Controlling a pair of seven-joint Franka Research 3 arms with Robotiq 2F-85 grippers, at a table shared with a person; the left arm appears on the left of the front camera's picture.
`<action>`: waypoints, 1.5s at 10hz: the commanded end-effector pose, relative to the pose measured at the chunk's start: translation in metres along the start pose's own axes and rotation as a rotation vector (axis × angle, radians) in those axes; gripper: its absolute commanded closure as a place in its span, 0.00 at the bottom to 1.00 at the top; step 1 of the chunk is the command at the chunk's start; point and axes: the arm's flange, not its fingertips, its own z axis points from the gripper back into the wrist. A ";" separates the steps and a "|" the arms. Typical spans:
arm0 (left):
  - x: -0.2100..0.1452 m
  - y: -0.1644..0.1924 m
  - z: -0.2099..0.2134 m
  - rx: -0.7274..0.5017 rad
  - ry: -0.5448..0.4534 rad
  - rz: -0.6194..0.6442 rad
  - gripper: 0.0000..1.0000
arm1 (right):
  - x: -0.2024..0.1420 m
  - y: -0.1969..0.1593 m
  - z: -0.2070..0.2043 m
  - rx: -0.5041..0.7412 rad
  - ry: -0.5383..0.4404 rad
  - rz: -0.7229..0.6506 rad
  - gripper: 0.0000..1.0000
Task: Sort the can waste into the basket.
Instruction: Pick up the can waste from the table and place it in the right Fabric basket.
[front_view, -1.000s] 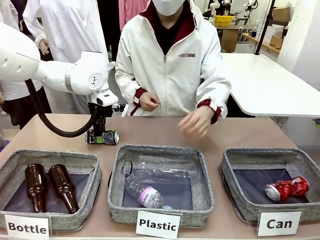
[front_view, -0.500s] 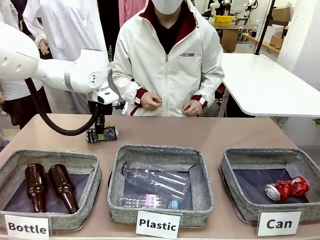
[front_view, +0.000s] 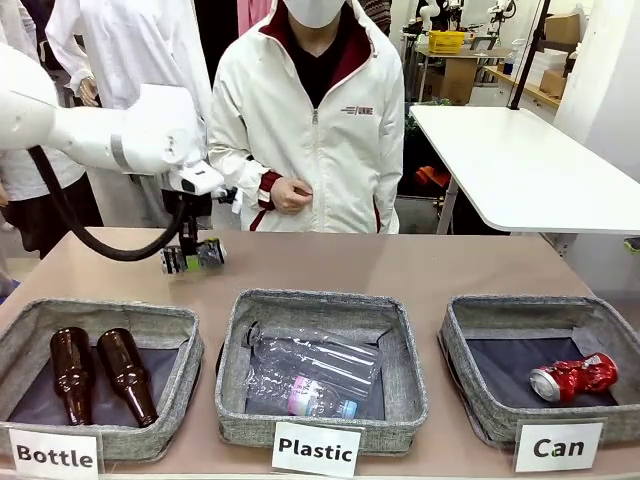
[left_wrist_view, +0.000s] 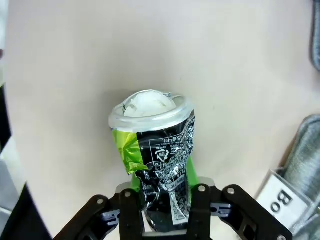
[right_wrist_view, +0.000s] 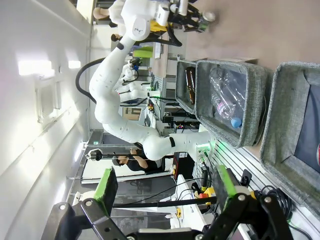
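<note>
My left gripper (left_wrist_view: 165, 212) is clamped on the black can (left_wrist_view: 157, 160), dented middle between my fingers, rim beyond them. Light, thin, slippery metal. My right gripper (right_wrist_view: 165, 192) gapes, empty.

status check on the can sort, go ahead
Left gripper shut on black can, lifted off table. Right gripper open, idle. Red can already in Can basket. Path clear.

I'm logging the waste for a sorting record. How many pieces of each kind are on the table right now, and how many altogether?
Brown glass bottles, in the grey woven "Bottle" bin: 2
Clear plastic bottles, in the "Plastic" bin: 2
Crushed metal cans: 2 (shiny red can in the "Can" basket; black can in the left tool)
Total: 6
</note>
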 end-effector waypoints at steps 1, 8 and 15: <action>-0.046 -0.024 0.071 -0.075 -0.123 0.046 1.00 | 0.000 0.002 0.003 -0.003 0.011 0.019 0.00; -0.197 -0.257 0.188 0.024 -0.355 -0.470 1.00 | 0.000 0.002 0.003 -0.003 0.011 0.019 0.00; -0.189 -0.296 0.148 0.102 -0.321 -0.443 1.00 | 0.000 0.002 0.003 -0.003 0.011 0.019 0.00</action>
